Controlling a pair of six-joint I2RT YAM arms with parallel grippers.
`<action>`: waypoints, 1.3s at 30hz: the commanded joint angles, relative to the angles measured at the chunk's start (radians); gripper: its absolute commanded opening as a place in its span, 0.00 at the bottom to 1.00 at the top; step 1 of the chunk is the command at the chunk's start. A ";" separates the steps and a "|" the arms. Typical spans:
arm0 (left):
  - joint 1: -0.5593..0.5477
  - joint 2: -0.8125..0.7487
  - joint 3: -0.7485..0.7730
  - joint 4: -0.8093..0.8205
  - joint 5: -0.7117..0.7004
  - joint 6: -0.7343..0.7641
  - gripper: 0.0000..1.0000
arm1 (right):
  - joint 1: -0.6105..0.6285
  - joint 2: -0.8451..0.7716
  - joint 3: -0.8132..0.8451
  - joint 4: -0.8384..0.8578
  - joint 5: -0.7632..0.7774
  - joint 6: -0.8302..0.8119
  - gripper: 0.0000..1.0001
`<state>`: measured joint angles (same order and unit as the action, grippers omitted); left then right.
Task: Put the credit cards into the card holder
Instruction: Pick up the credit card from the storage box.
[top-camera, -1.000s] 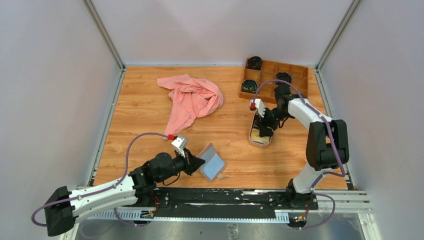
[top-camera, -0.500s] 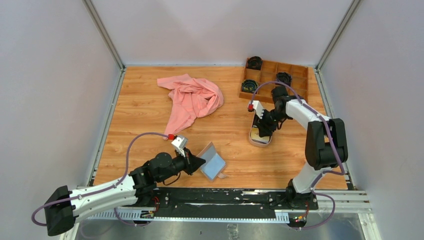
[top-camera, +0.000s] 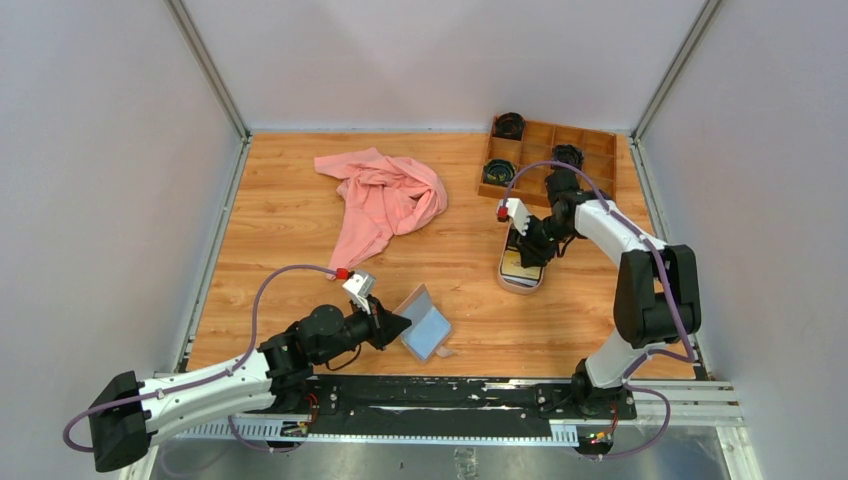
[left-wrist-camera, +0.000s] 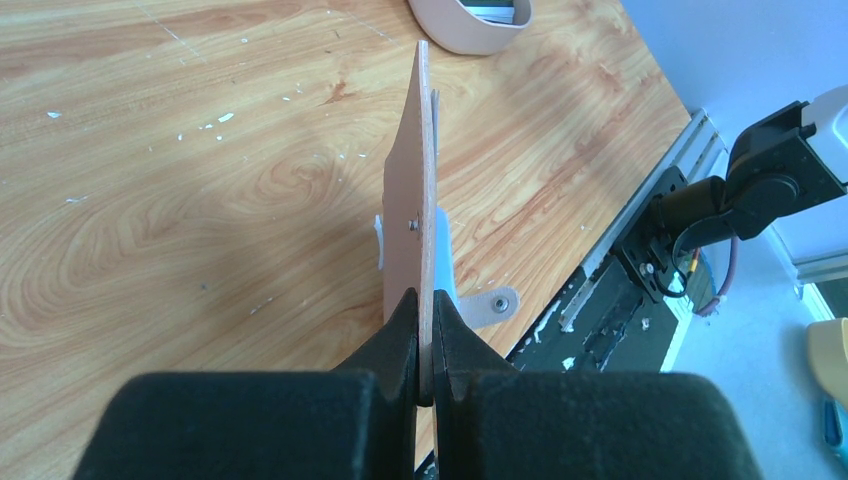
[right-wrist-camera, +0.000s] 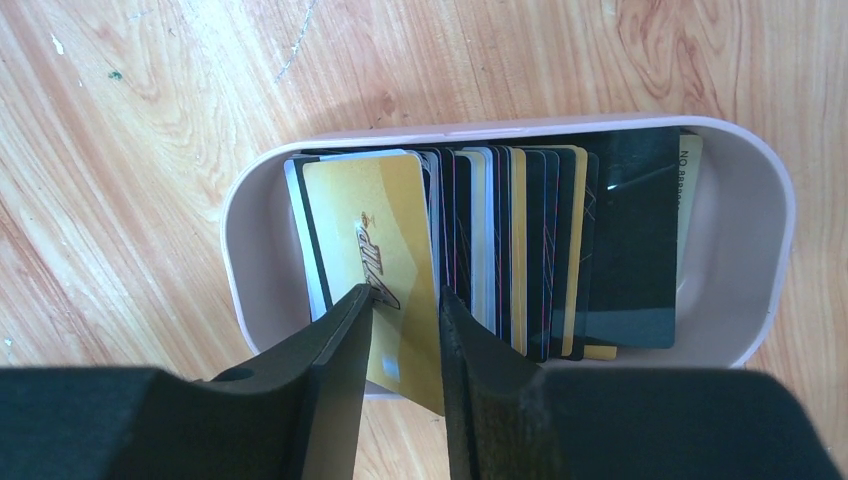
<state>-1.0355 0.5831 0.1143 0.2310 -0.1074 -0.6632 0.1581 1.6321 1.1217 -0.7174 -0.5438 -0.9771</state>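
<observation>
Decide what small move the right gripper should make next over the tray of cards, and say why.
Probably close the right gripper on the gold card: its jaws stand apart astride that card's near edge in the pinkish tray, while the left gripper holds the card holder upright.

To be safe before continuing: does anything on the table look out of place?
Yes: a pink cloth lies crumpled in a heap toward the far left of the table; nothing else stands out.

White-and-black left arm (top-camera: 200, 385) and right arm (top-camera: 640, 290) share a black base rail (top-camera: 440, 395). Lilac cables (top-camera: 262, 290) with red plugs (top-camera: 342, 273) meet white wrist blocks (top-camera: 358, 287); left gripper (left-wrist-camera: 430, 310) and right gripper (right-wrist-camera: 405, 300) have matte black jaws.
</observation>
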 joint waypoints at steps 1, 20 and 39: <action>0.006 0.000 0.003 0.043 0.003 -0.003 0.00 | 0.006 -0.018 -0.008 0.006 0.040 -0.002 0.32; 0.005 0.004 0.007 0.042 0.011 -0.003 0.00 | -0.040 -0.067 0.006 -0.022 -0.005 -0.006 0.00; 0.005 0.006 0.008 0.043 0.017 -0.003 0.00 | -0.150 -0.023 0.113 -0.295 -0.250 -0.166 0.00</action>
<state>-1.0355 0.5877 0.1143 0.2310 -0.0937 -0.6651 0.0334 1.5917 1.1973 -0.9009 -0.7105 -1.0718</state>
